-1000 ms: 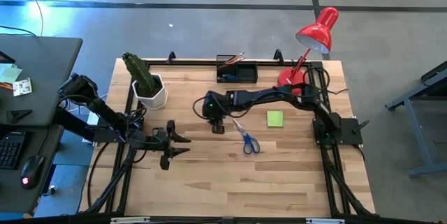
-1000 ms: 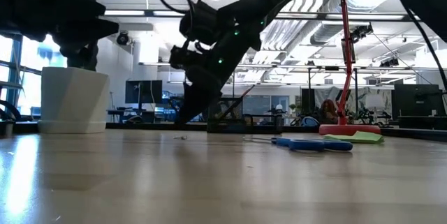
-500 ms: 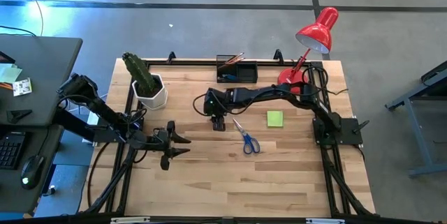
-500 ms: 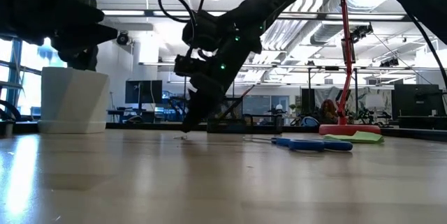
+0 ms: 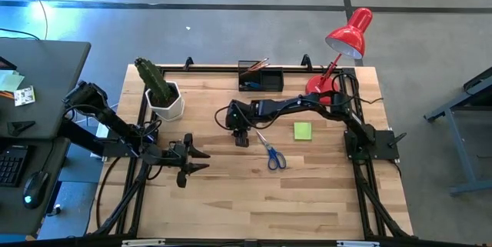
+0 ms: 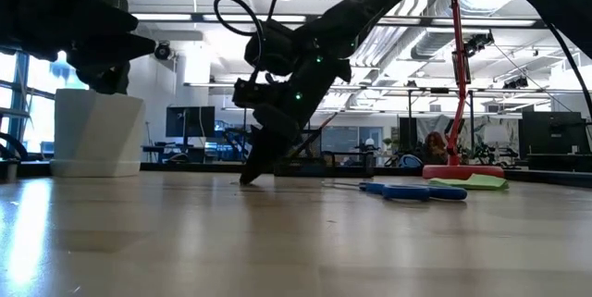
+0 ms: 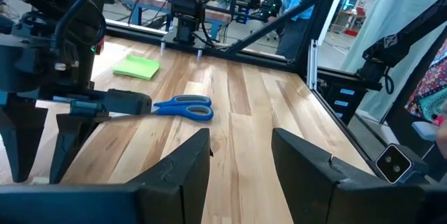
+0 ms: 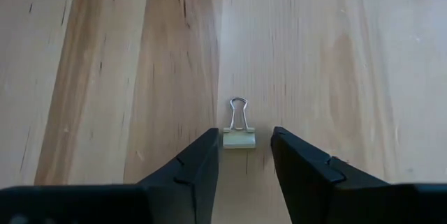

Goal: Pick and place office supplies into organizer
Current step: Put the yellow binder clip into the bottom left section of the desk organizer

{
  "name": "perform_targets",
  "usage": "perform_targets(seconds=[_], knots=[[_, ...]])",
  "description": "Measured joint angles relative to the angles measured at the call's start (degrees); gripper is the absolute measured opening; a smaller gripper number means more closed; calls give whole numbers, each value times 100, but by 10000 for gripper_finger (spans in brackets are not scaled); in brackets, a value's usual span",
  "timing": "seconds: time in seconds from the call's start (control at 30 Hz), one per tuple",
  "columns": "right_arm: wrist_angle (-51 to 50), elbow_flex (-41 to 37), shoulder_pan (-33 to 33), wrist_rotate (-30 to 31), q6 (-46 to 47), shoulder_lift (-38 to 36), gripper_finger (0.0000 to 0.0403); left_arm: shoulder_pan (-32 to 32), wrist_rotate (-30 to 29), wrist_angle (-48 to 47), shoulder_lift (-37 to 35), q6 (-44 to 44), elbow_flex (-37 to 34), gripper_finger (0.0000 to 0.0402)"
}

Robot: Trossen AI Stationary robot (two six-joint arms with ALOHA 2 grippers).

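Note:
A small pale binder clip [image 8: 239, 137] lies flat on the table, its wire handle [image 8: 238, 111] pointing away from my right gripper. That gripper [image 8: 243, 144] [image 5: 240, 138] is open and slants down, one fingertip on either side of the clip, just apart from it and low at the tabletop [image 6: 248, 179]. Blue-handled scissors [image 5: 270, 153] and a lime-green sticky pad [image 5: 302, 131] lie toward the table's right of it. The black organizer [image 5: 260, 78] stands at the far edge with pencils [image 5: 254, 66] sticking out. My left gripper [image 5: 201, 160] [image 7: 241, 147] waits open near the table's left, holding nothing.
A white pot with a cactus [image 5: 165, 101] stands at the far left, and a red desk lamp [image 5: 346, 39] at the far right corner. Bare wood lies along the near half of the table [image 5: 269, 201].
My right gripper has sunk a little, bringing its fingertips down to the tabletop. The scissors and sticky pad have stayed where they were.

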Motion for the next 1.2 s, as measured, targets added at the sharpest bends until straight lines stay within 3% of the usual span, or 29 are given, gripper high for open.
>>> perform_targets(seconds=[0.2,0.57,0.77,1.03,1.2], knots=[[-4,-2,7,-11,7,0,121,0,-2,0,0,0,0,145],[-31,-7,4,11,-1,0,67,0,-4,-7,0,0,0,145],[-119,46,4,9,6,0,61,0,-4,-26,0,0,0,145],[-1191,774,-46,-20,-98,26,62,0,-4,-44,0,-13,0,145],[-2056,1464,-231,535,-387,26,61,0,-4,-105,0,-50,2,145]])
